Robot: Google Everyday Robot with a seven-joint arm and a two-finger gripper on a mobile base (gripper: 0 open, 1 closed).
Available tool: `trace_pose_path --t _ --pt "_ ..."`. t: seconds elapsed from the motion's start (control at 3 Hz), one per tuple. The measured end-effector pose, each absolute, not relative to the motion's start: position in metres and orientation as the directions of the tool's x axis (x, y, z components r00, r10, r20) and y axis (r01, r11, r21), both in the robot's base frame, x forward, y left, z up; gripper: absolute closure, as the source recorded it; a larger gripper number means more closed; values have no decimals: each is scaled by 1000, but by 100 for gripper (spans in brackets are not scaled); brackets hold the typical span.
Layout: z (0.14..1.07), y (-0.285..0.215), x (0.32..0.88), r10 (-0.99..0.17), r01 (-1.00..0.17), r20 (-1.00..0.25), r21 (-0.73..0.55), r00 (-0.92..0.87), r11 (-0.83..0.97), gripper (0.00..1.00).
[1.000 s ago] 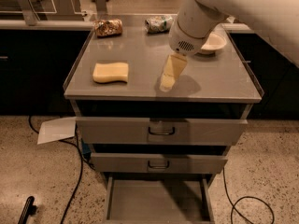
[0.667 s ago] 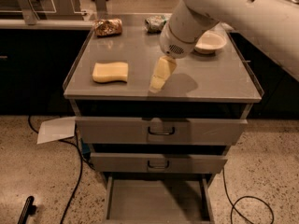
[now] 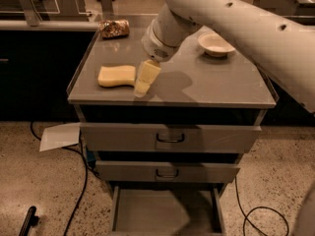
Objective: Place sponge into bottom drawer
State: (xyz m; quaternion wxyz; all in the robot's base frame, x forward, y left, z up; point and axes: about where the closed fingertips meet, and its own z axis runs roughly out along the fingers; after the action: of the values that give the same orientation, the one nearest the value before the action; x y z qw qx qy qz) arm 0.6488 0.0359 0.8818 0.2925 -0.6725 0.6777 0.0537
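Closing on the sponge now: gripper (image 3: 143, 80) sits low over the cabinet top (image 3: 211, 82), tip angled down-left, just beside the sponge's right edge. Touching or a hair apart, can't tell from where I stand. Spread or pressed together, can't tell either, since the yellow pads read as one wedge from this side. Nothing is held.

Sponge (image 3: 116, 75) lies flat on the left half of the top and hasn't shifted. A second ago the gripper was over mid-top, well apart from it. It has slid left since, and the arm (image 3: 221, 14) has swung with it.

White bowl (image 3: 215, 44) is at back right, snack bag (image 3: 114, 28) at back left, both clear of the path.

Bottom drawer (image 3: 165, 211) is pulled out, floor bare, with the two upper drawers shut.

My read: approach nearly done, grasp not yet made. Next comes alignment over the sponge, then the pinch. Risk is nudging it toward the left edge.
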Motion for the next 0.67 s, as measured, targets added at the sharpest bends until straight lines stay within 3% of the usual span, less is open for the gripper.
trace_pose_path --t 0.67 --pt "862 87 662 -872 -960 -464 -277 158 -27 0"
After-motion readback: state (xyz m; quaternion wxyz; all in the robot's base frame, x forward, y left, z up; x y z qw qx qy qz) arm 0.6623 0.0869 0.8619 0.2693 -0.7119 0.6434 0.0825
